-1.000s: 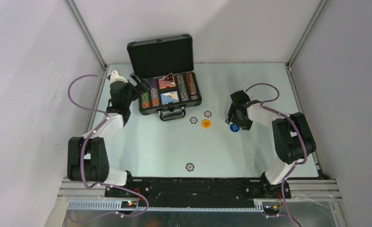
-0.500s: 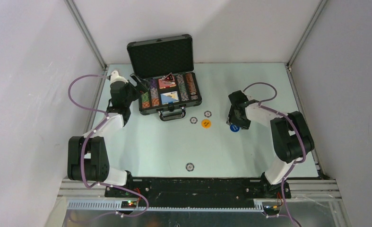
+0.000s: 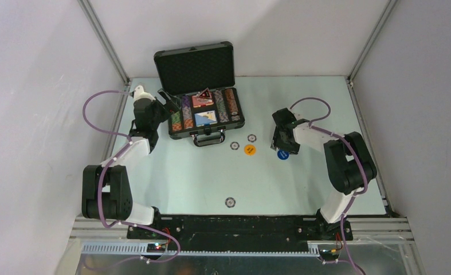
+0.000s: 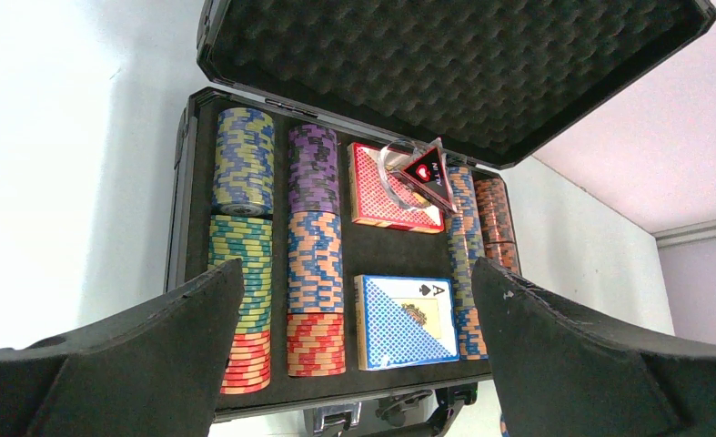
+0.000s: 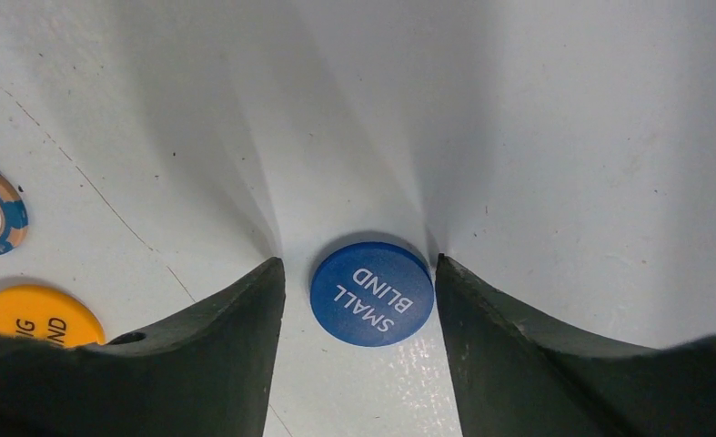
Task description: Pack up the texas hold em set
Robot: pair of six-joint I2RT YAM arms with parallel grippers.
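The black briefcase [image 3: 177, 133] lies open at the back left of the table, foam lid [image 4: 445, 64] upright. Inside are rows of multicoloured chips [image 4: 314, 264], a red-patterned card deck [image 4: 372, 196], a blue deck [image 4: 407, 320] and a dark triangular marker [image 4: 427, 168] on a clear disc. My left gripper [image 4: 358, 273] hovers open by the case's left side [image 3: 167, 102], holding nothing. My right gripper [image 5: 358, 264] stands open on the table, its fingers straddling the blue "SMALL BLIND" button [image 5: 372, 293], which lies flat; a gap shows at the left finger.
An orange button [image 3: 250, 149] and two loose chips [image 3: 234, 145] [image 3: 251, 137] lie between the case handle and the blue button [image 3: 283, 154]. Another chip [image 3: 230, 201] sits near the table's front edge. The enclosure's walls ring the table.
My right gripper has shifted left and its jaws have narrowed around the blue button. The button has slid slightly left. The left arm has not moved.
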